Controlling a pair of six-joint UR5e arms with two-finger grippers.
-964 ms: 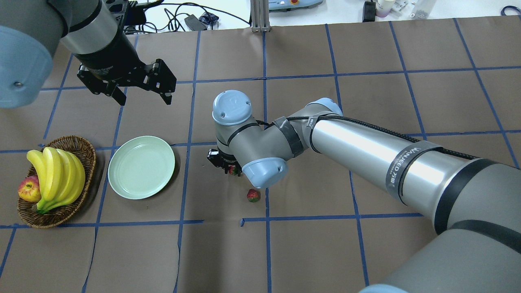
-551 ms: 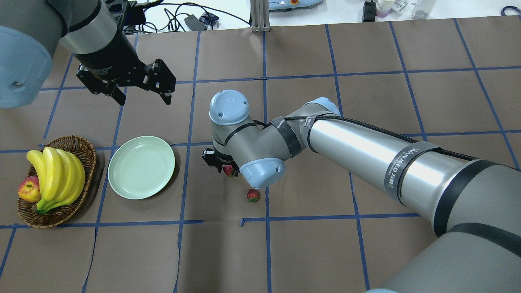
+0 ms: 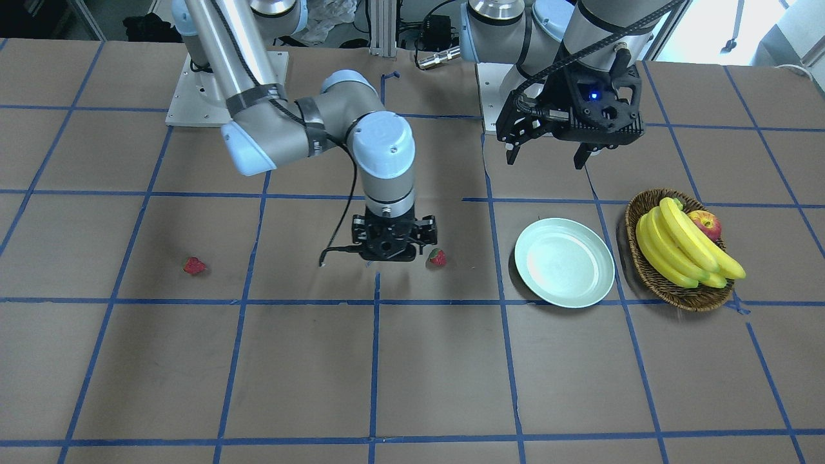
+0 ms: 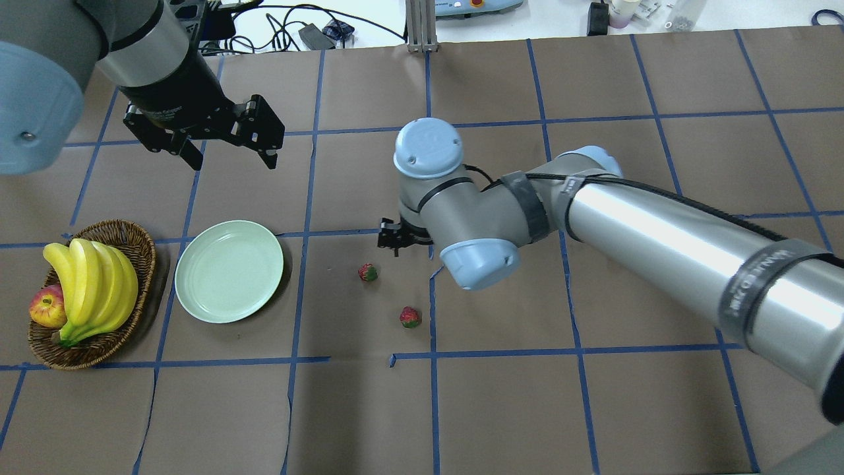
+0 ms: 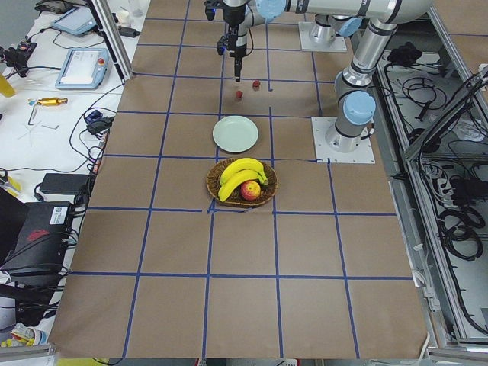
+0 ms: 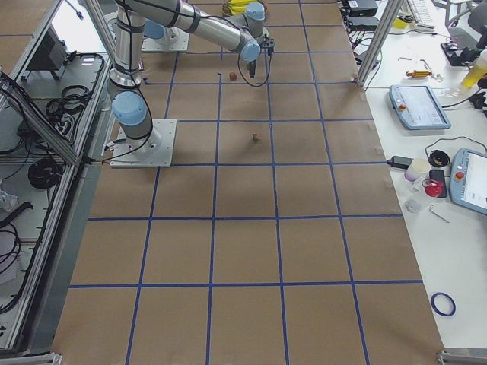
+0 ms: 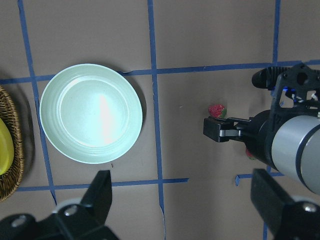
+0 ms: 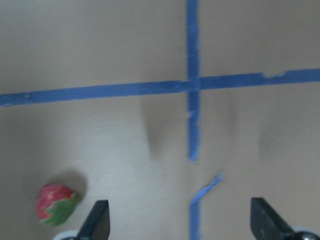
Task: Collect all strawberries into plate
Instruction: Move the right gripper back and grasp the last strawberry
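Observation:
The mint-green plate [image 4: 229, 270] lies empty on the table; it also shows in the front view [image 3: 564, 270] and the left wrist view [image 7: 91, 112]. One strawberry [image 4: 368, 272] lies on the table right of the plate, a second strawberry [image 4: 410, 316] nearer the robot. A third strawberry [image 3: 194, 265] lies far out on the robot's right, hidden under the arm in the overhead view. My right gripper [image 3: 393, 248] hovers just beside the first strawberry [image 3: 437, 258], open and empty [image 8: 182, 225]. My left gripper [image 4: 232, 158] is open and empty, high above the table beyond the plate.
A brown wicker basket [image 4: 142, 244] with bananas [image 4: 92, 284] and an apple [image 4: 46, 307] stands left of the plate. Blue tape lines cross the brown table cover. Cables and devices lie beyond the table's far edge.
My right gripper has moved right and away from the robot, off the strawberry it stood over. That strawberry now lies uncovered on the table. The left arm has not moved.

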